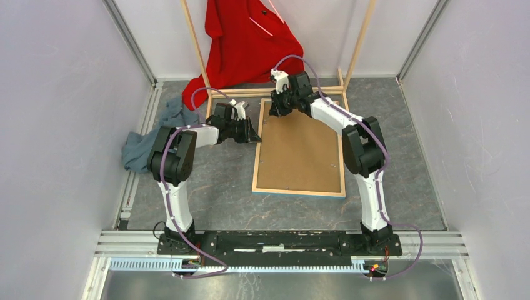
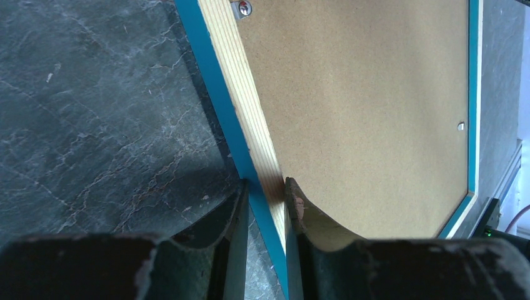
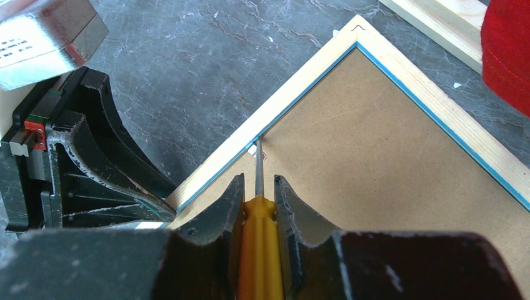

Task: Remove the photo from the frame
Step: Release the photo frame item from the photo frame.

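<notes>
Left gripper is clamped on the left rail of the frame, near the rail's middle. Frame's lying face-down mid-table w/ the brown backing board up. Right gripper is squeezing a yellow-handled screwdriver, tip at a lil clip by that same rail.

frame: flat on the table, back side up, right of centre.
backing board: set inside the frame, facing up.
left gripper: on the frame's left rail near its middle, one finger on each side of it.
right gripper: over the far left corner, just behind the left gripper.
screwdriver: between the right gripper's fingers, tip at a clip beside the left rail.
rack: behind the frame, with a garment hanging on it.
cloth: heaped at the table's left edge.
</notes>
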Action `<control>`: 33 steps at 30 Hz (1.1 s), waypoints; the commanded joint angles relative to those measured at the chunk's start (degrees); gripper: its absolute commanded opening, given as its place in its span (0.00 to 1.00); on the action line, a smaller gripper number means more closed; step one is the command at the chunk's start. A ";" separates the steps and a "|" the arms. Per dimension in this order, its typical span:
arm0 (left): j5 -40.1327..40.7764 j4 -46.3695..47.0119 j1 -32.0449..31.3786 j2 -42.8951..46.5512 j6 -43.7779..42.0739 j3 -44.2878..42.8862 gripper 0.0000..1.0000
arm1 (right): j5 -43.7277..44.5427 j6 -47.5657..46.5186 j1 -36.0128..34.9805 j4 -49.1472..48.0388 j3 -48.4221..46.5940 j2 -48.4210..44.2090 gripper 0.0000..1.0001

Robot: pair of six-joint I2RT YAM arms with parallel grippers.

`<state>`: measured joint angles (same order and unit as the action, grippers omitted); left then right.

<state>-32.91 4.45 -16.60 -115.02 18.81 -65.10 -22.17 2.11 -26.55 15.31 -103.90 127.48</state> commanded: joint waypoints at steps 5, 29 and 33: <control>8.63 -3.55 -0.35 -3.75 -3.77 0.33 0.30 | -2.34 -1.62 -0.61 0.09 3.37 -1.79 0.00; 9.53 -3.61 -0.36 -3.64 -3.60 0.41 0.30 | -4.99 -5.07 -1.19 4.15 3.27 -3.03 0.00; 9.96 -3.64 -0.30 -3.63 -3.51 0.41 0.30 | -5.17 -6.18 -1.49 5.14 3.25 -3.45 0.00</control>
<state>-32.60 4.12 -16.64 -115.02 18.81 -65.28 -24.29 -2.74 -26.57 14.02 -101.75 126.41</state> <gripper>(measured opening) 0.305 0.246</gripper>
